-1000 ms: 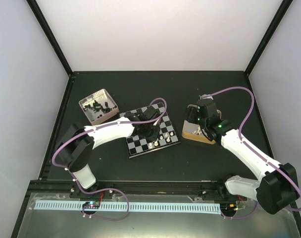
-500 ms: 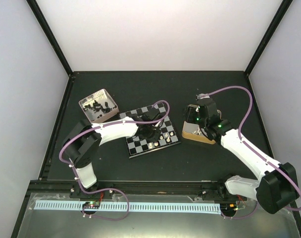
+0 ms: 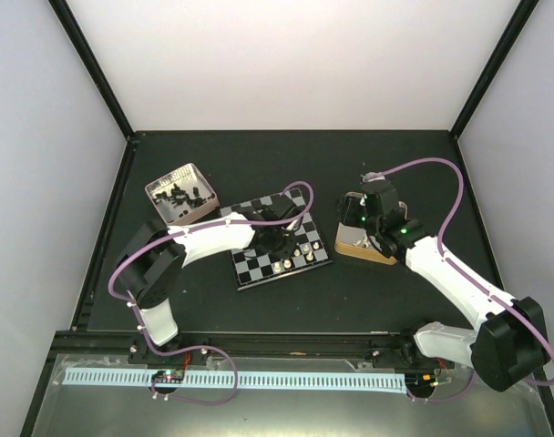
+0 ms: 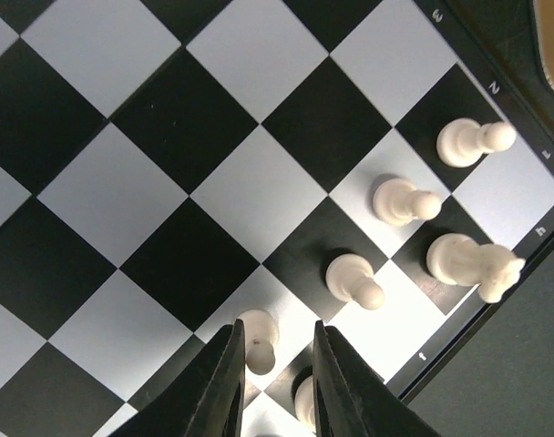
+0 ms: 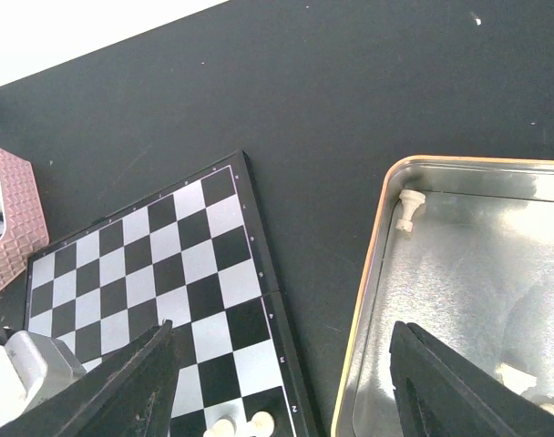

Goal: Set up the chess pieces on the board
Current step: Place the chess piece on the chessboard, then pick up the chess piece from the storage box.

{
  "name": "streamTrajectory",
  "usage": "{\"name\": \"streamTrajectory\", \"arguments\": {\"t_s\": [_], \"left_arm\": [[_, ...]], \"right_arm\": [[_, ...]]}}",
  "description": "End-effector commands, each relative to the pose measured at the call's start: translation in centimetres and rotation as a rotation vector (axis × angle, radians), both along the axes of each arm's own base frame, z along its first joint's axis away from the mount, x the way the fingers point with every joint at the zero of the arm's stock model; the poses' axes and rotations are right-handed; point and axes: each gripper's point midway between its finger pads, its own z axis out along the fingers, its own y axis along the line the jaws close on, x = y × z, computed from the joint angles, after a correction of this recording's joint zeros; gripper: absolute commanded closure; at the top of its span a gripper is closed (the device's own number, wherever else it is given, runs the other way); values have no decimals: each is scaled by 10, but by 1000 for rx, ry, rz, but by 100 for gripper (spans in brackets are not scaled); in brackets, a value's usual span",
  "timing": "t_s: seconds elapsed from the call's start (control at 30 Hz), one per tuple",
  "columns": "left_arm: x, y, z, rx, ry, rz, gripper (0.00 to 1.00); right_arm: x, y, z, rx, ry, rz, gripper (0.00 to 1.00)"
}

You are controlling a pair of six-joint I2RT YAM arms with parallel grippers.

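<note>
The board (image 3: 259, 264) lies mid-table; it also shows in the left wrist view (image 4: 168, 118) and the right wrist view (image 5: 149, 264). Several cream-white chess pieces stand along its front edge, among them pawns (image 4: 405, 201) (image 4: 354, 278) and a taller piece (image 4: 473, 264). My left gripper (image 3: 275, 244) hangs low over these, open. One white pawn (image 4: 257, 340) stands between the fingers, close to the left finger (image 4: 218, 382), with a gap to the right one. My right gripper (image 5: 282, 332) is wide open and empty, above the strip between the board and the tan box.
The tan box (image 3: 364, 250) right of the board has a metal inside (image 5: 377, 237) holding white pieces (image 5: 407, 209) (image 5: 518, 378). The pinkish tray (image 3: 182, 192) with black pieces sits at the back left; its corner shows in the right wrist view (image 5: 13, 218).
My left wrist has shifted slightly over the board's right part, with the arm swinging inward. The right arm has barely moved.
</note>
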Motion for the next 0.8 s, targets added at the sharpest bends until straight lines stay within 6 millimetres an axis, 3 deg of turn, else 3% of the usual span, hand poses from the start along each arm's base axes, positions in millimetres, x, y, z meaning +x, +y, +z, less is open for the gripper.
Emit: {"name": "streamTrajectory", "arguments": {"t_s": [0.0, 0.2, 0.4, 0.57, 0.77], "left_arm": [[9, -5, 24, -33, -37, 3, 76], [24, 13, 53, -50, -121, 82, 71], [40, 42, 102, -146, -250, 231, 65], [36, 64, 128, -243, -302, 280, 62], [24, 75, 142, -330, -324, 262, 59]], "right_arm": [[6, -9, 7, -10, -6, -59, 36], [11, -26, -2, -17, 45, -136, 36], [30, -46, -50, 13, 224, -187, 44], [65, -46, -78, 78, 292, -160, 59], [101, -44, -105, 45, 317, -160, 63]]}}
